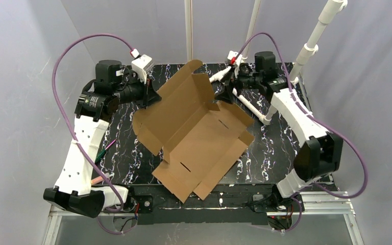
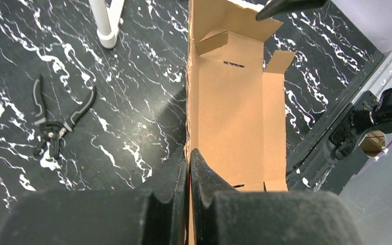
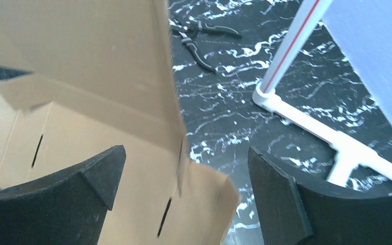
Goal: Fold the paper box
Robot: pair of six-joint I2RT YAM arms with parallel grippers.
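While the paper box [image 1: 199, 138] lies open on the table [image 1: 127, 153], one raised wall is pinched by the left gripper [image 2: 189, 166]; the right gripper [image 3: 184, 163] is spread about a flap; most folds are judged undone.

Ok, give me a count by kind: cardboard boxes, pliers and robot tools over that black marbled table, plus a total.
Paper box: 1
Pliers: 1
Tools: 2, the left tool shut on the box's edge, the right tool open
Total: 4
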